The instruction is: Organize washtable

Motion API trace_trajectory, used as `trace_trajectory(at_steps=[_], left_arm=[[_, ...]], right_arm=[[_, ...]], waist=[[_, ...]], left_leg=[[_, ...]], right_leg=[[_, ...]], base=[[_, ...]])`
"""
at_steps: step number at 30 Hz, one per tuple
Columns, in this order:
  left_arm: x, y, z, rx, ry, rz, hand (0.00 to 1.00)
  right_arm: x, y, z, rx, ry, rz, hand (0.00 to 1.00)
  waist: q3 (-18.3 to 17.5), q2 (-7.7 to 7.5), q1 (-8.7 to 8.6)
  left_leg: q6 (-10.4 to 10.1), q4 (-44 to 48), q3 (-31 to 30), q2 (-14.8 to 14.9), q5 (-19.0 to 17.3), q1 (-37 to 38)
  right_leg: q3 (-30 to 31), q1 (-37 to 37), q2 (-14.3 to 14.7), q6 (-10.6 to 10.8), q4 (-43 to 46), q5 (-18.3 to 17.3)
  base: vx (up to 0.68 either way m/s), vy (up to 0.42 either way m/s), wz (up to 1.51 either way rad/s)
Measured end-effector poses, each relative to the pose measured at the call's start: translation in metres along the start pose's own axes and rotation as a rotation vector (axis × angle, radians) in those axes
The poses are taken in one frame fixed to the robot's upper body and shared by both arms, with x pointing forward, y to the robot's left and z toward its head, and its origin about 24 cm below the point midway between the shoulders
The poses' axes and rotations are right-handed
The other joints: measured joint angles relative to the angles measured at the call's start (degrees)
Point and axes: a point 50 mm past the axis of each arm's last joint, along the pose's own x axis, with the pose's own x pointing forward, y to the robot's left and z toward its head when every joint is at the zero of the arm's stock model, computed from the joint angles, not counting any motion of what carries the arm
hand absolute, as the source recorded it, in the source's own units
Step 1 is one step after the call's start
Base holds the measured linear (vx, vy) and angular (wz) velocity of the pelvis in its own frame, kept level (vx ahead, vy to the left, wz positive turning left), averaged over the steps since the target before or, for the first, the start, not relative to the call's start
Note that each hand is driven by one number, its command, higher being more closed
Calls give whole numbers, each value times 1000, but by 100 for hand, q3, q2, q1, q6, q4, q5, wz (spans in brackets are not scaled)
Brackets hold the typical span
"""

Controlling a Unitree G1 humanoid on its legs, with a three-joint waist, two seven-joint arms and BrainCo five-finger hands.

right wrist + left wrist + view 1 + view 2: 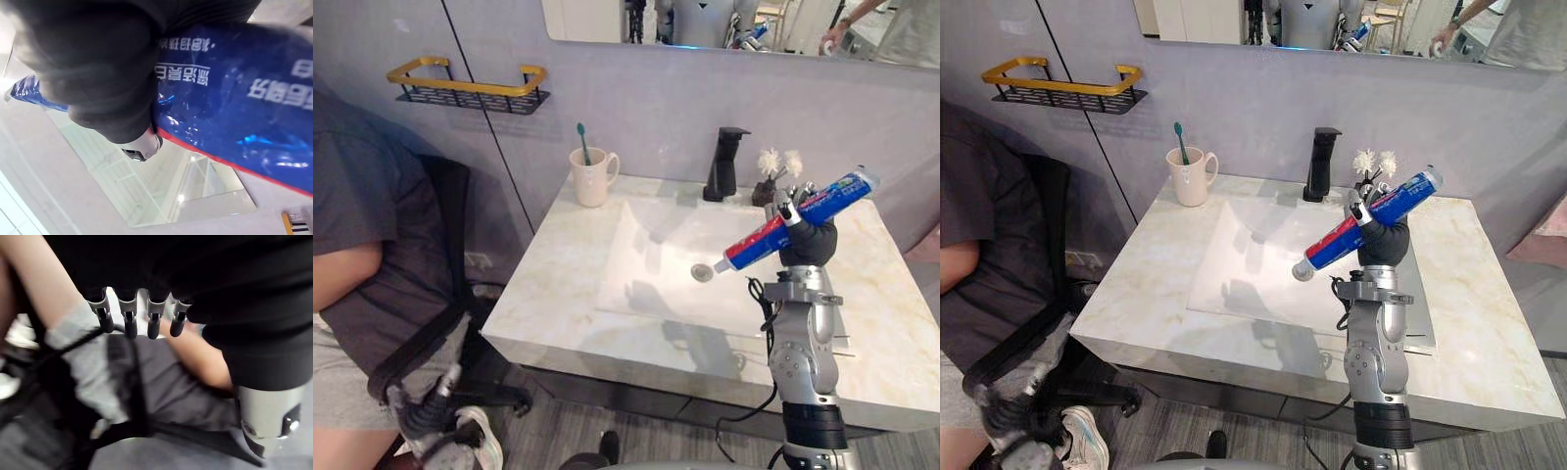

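Your right hand (806, 240) is gripping the toothpaste tube (754, 242), fingers curled round it, tilted over the sink basin's (646, 269) right side. Left wrist view: your left hand (128, 316) is hanging, fingers straight and loose, above a seated person (146, 382). Right wrist view: the tube is lying against your palm.

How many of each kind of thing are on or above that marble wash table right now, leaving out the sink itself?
mug: 1
toothbrush, standing in the mug: 1
toothpaste tube, held above the basin in the right hand: 1
black faucet: 1
white-tufted ornament beside the faucet: 1
Total: 5
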Motion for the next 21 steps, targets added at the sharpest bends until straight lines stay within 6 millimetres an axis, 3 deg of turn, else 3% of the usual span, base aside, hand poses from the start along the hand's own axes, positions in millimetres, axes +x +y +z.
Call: trace_trajectory(at_steps=[4, 10, 12, 21], left_arm=[[-8, -16, -24, 66, 105, -120, 0], [-17, -35, -40, 185, 152, -280, 0], [-20, -45, -40, 234, 141, -342, 0], [-17, -55, -34, 291, 101, -421, 0]], right_arm=[[0, 0, 0, -57, -5, -19, 100], [15, 11, 3, -143, -41, 0, 100], [29, 16, 10, -195, -82, 19, 100], [112, 53, 49, -399, -305, 90, 100]], waist=[[-14, -27, 114], [-15, -39, 132], [-14, -42, 158], [7, -57, 629]], left_leg=[[-9, 2, -90, -16, 9, -68], [-19, 5, -205, -9, 25, -185], [-28, 5, -289, -12, 32, -225], [-76, 33, -637, 25, 149, -609]], right_leg=[[-67, -33, -6, -16, 0, 4], [-155, -86, 23, 19, -12, 31], [-244, -84, 35, 19, -15, 30], [-550, -214, 173, 6, -121, 26]], base=[[5, -16, 8], [16, -25, 8], [15, -37, 17], [10, -45, 21]])
